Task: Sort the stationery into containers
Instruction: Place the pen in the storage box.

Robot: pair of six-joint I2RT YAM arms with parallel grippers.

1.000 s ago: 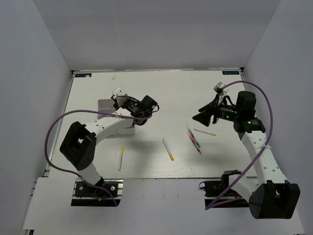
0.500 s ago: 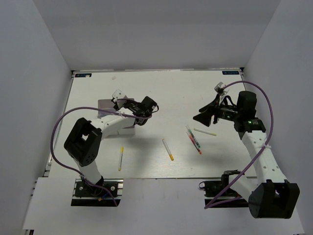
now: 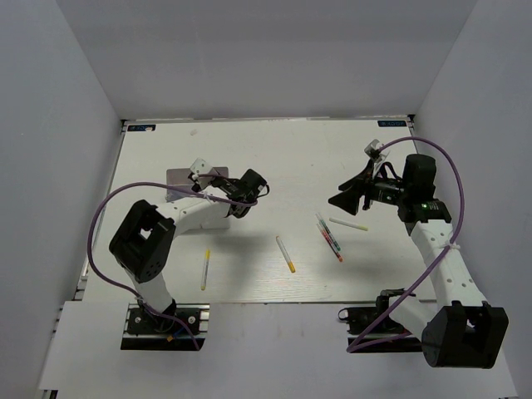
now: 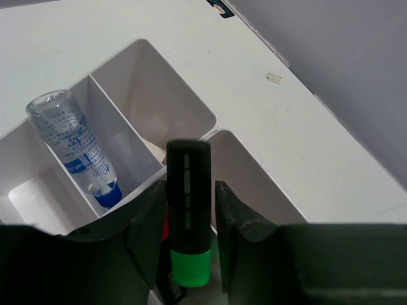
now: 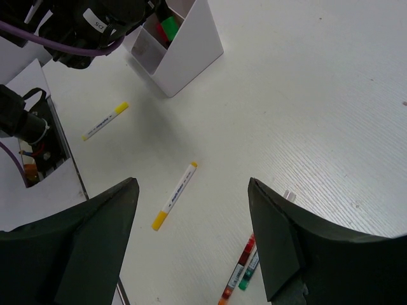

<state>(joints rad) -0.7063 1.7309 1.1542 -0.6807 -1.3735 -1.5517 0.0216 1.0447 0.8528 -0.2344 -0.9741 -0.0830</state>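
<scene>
Job is partly done, I think. In the left wrist view the clear bottle with a blue cap [image 4: 75,147] lies in a thin slot of the containers [image 4: 162,82], upper left of the frame. The black bottle with a green cap [image 4: 188,216] stands at the bottom middle, right where the 2 boxes meet. A bit of pink [image 4: 166,225] shows just beside it, maybe 1 more bottle, can't tell.

The L gripper [image 4: 187,187] has 1 finger on each side of the black bottle, only a bit apart. Can't tell if it is pinching it or just sits loose around it. The R gripper [image 5: 191,184] is spread wide w/ nothing in it. It hangs over the table [image 3: 274,158] at the right middle of the top view.

Left to do: the pens on the table need to go in the boxes.

Count:
- 2 boxes
- 1 clear bottle with a blue cap, in a box
- 1 black bottle with a green cap for sure
- 5 thin pens on the table: 1 yellow pen [image 3: 205,268] lower left in the top view, 1 white pen w/ yellow end [image 3: 285,253] in the middle, 1 red pen [image 5: 236,270] & 1 green pen [image 5: 250,270] side by side right of the middle, 1 white pen [image 3: 348,224] just beside those 2
- erasers: none I can spot

So 2 or 3 things in, 5 to go
</scene>
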